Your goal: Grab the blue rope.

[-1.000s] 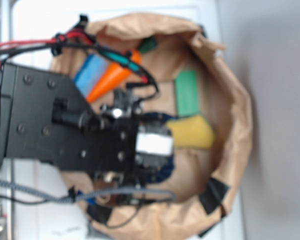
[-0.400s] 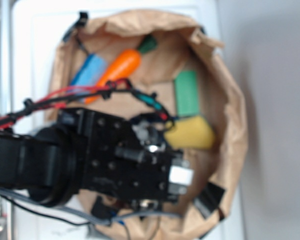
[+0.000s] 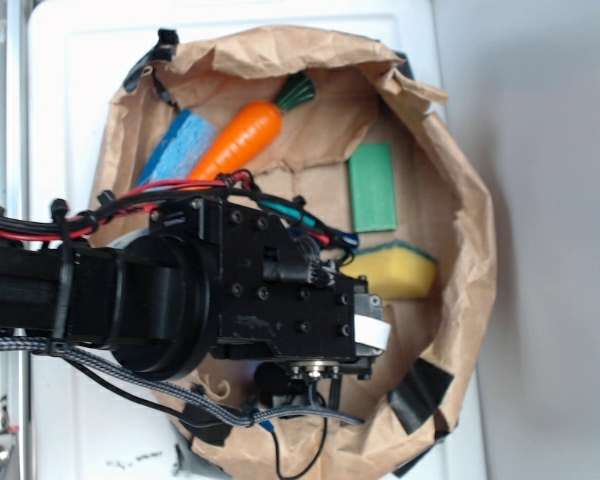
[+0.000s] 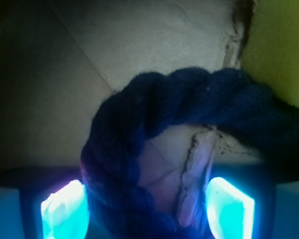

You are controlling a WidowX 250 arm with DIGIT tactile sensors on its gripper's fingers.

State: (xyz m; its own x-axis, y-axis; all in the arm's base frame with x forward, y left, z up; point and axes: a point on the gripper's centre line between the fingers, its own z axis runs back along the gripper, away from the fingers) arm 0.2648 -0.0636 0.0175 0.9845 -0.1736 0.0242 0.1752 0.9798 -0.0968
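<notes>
Inside the rolled-down brown paper bag (image 3: 460, 200), the black arm reaches in from the left of the exterior view and its bulky wrist housing covers the lower middle of the bag's floor, so only a small bit of the blue rope can be seen from that camera. On the wrist view the blue rope (image 4: 154, 114) fills the centre: a thick, dark navy twisted strand curving up from the bottom edge, arching over and running off to the right, lying on creased brown paper. The gripper (image 4: 147, 211) sits low over it, with 2 glowing cyan fingertips (image 4: 65, 209) at the bottom corners standing apart, 1 on each side of the rope's left-hand bend. The left pad looks to be touching or just beside the strand, while the right pad is clear of it with bare paper between; the pincer is therefore spread fairly wide around the rope and not clamped on it. A yellow surface fills the upper right corner of the wrist view, just beside the rope. Seen from outside, the yellow sponge (image 3: 395, 272) lies just right of the wrist housing, a green block (image 3: 371, 187) sits above it, and an orange toy carrot (image 3: 242, 140) rests beside a light blue sponge (image 3: 180, 145) near the bag's upper left wall.
</notes>
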